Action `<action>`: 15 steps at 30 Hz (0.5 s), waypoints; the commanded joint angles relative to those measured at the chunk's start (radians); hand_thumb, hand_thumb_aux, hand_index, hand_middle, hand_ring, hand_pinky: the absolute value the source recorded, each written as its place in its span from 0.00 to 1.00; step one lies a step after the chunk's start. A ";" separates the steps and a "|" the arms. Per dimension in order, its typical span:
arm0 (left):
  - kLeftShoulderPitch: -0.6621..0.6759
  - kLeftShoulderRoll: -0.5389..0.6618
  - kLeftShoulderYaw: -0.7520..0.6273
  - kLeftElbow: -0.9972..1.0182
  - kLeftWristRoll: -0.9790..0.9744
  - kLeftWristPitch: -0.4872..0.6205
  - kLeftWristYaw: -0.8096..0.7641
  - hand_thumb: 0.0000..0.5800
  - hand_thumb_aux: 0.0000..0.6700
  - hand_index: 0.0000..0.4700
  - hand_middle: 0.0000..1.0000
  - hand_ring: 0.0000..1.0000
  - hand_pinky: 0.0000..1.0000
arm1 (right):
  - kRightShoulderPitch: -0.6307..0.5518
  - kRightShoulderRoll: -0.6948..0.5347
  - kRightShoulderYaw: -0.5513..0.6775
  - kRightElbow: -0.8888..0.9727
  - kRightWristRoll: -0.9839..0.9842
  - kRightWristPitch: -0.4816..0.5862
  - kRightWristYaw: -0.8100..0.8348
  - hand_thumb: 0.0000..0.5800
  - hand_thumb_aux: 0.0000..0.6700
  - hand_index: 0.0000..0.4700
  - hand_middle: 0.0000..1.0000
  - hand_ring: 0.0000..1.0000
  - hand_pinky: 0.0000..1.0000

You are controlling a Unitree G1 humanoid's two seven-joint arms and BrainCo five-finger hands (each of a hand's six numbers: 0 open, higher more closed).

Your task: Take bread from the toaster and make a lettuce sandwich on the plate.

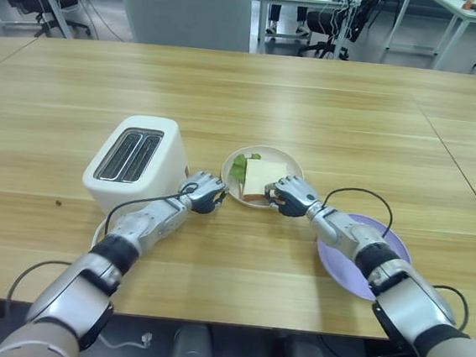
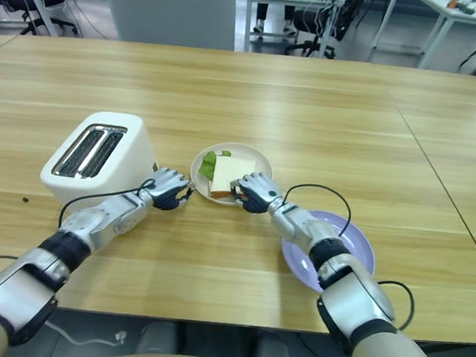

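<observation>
The bread slice (image 1: 263, 178) lay on the lettuce leaf (image 1: 241, 169) in the cream plate (image 1: 276, 153), just beside the white toaster (image 1: 133, 173), whose slots looked empty. The right hand (image 1: 294, 196) had its fingers closed on the near edge of the slice. The left hand (image 1: 203, 192) had its fingertips at the plate's left rim. The slice was probably light and crumbly, best held softly by its edges; the lettuce looked limp and slippery.
</observation>
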 commanded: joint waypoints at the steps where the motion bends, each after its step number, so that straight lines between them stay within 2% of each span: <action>1: 0.183 0.056 0.126 -0.333 -0.215 -0.043 -0.110 0.94 0.76 0.75 1.00 1.00 1.00 | 0.176 -0.123 -0.129 -0.361 0.178 -0.049 0.121 1.00 1.00 0.98 1.00 1.00 1.00; 2: 0.228 0.055 0.160 -0.395 -0.279 -0.047 -0.129 0.85 0.61 0.59 1.00 1.00 1.00 | 0.226 -0.147 -0.164 -0.448 0.230 -0.047 0.151 1.00 1.00 0.98 1.00 1.00 1.00; 3: 0.270 0.046 0.193 -0.450 -0.353 -0.049 -0.147 0.85 0.61 0.59 1.00 1.00 1.00 | 0.279 -0.169 -0.200 -0.531 0.286 -0.045 0.179 1.00 1.00 0.98 1.00 1.00 1.00; 4: 0.314 0.024 0.226 -0.505 -0.463 -0.056 -0.168 0.77 0.53 0.51 1.00 1.00 1.00 | 0.339 -0.185 -0.241 -0.618 0.361 -0.048 0.202 1.00 1.00 0.98 1.00 1.00 1.00; 5: 0.354 -0.009 0.259 -0.558 -0.593 -0.059 -0.191 0.00 0.00 0.00 1.00 1.00 1.00 | 0.402 -0.191 -0.278 -0.703 0.461 -0.053 0.228 1.00 1.00 0.98 1.00 1.00 1.00; 7: 0.414 -0.077 0.311 -0.653 -0.820 -0.068 -0.214 0.00 0.00 0.00 1.00 1.00 1.00 | 0.524 -0.190 -0.335 -0.854 0.652 -0.065 0.264 1.00 1.00 0.98 1.00 1.00 1.00; 8: 0.432 -0.103 0.332 -0.682 -0.881 -0.067 -0.224 0.00 0.00 0.00 0.54 0.54 0.54 | 0.564 -0.185 -0.354 -0.903 0.709 -0.063 0.281 0.89 0.67 0.66 0.91 0.91 0.91; 9: 0.450 -0.128 0.351 -0.708 -0.917 -0.062 -0.233 0.00 0.00 0.00 0.00 0.00 0.00 | 0.606 -0.175 -0.372 -0.951 0.766 -0.053 0.302 0.00 0.00 0.00 0.24 0.24 0.24; 10: 0.466 -0.161 0.360 -0.729 -0.953 -0.078 -0.231 0.00 0.00 0.00 0.00 0.00 0.00 | 0.651 -0.161 -0.390 -0.992 0.816 -0.057 0.304 0.00 0.00 0.00 0.24 0.24 0.24; 11: 0.482 -0.211 0.364 -0.740 -0.957 -0.116 -0.204 0.00 0.00 0.00 0.00 0.00 0.00 | 0.702 -0.130 -0.410 -1.018 0.863 -0.064 0.293 0.00 0.00 0.00 0.00 0.00 0.00; 15: 0.530 -0.354 0.367 -0.729 -0.973 -0.216 -0.193 0.00 0.00 0.00 0.00 0.00 0.00 | 0.813 -0.004 -0.457 -1.023 0.965 -0.099 0.301 0.00 0.00 0.00 0.00 0.00 0.00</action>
